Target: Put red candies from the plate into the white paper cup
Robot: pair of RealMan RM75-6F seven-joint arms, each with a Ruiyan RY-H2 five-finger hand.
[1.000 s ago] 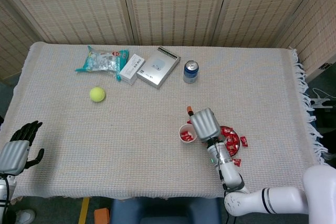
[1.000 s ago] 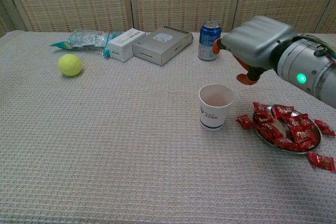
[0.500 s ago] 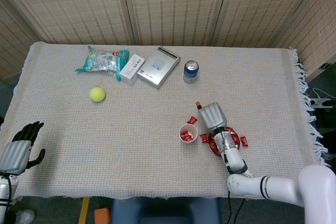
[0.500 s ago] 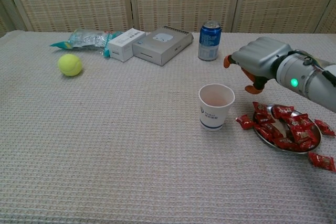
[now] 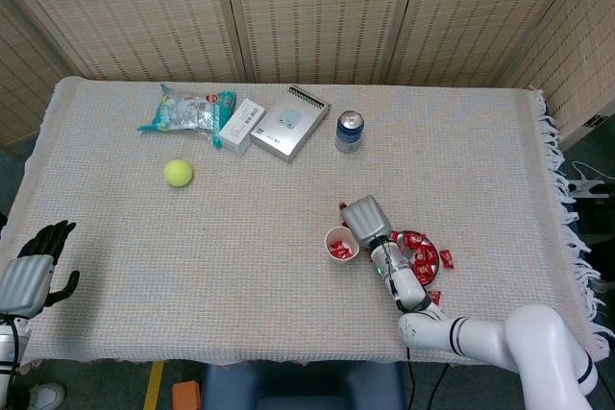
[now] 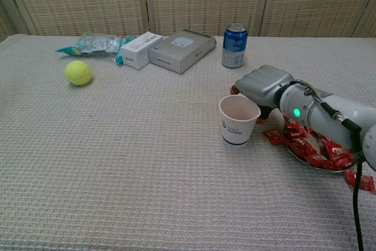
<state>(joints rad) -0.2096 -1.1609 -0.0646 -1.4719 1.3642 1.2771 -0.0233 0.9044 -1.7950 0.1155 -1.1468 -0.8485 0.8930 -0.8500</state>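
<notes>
Candies (image 6: 314,148) on plate (image 6: 338,167) sit at 4 o'clock of cup (image 6: 237,120); right robot hand (image 6: 262,86) hovers at the cup's far rim, grip state unclear, far nearer than the idle, empty left robot hand (image 5: 36,271).

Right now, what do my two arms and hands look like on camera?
The right hand has a smooth grey metallic back and orange-tipped fingers. Its wrist is a silver cylinder with a lit green indicator, a thin black cable runs along the forearm, and the arm behind is glossy white with a dark joint band. The left hand has a grey back with black fingers.
</notes>
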